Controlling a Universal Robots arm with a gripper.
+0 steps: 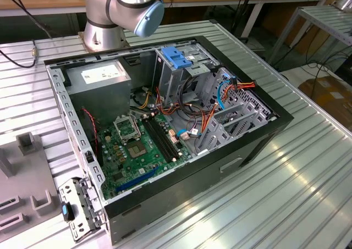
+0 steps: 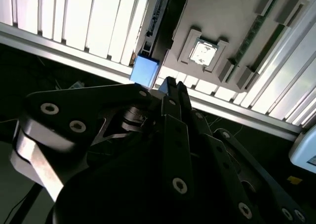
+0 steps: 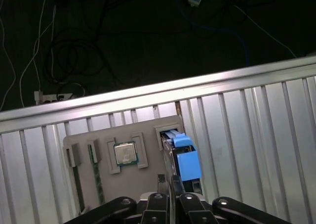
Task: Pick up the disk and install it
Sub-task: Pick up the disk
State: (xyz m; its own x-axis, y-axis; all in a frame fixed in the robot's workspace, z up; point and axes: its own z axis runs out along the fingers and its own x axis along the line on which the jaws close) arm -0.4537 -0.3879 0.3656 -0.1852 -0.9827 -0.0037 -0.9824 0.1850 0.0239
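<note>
- One big ribbed metal table (image 1: 308,166) carries everything. In the exterior view most of its right half is bare.
- Open computer case (image 1: 192,183) lies in the middle of the table, and the arm (image 1: 118,7) is bolted down behind it.
- Grey plate (image 3: 128,187) lies flat near the table's edge rail, with dark floor just past that rail.
- Gripper (image 3: 170,182) hangs over the plate in both wrist views (image 2: 173,85). Its fingers are pinched together with nothing in them, lined up with the disk. Can't tell how high above it they are.
- Disk (image 3: 183,157) stands on its thin edge in a slot along one side edge of the plate, not lifted yet. Its long axis runs with the table's ribs, square to the edge rail, and one end sits at the plate corner nearest the rail. A blue tab (image 2: 144,70) sticks out on its outer face.
- Room: bare ribs beside the disk's outer face. The inner face is tighter, because the chip's holder is close by.
- Small square chip (image 3: 125,153) sits in its own holder on the plate (image 2: 202,52).
</note>
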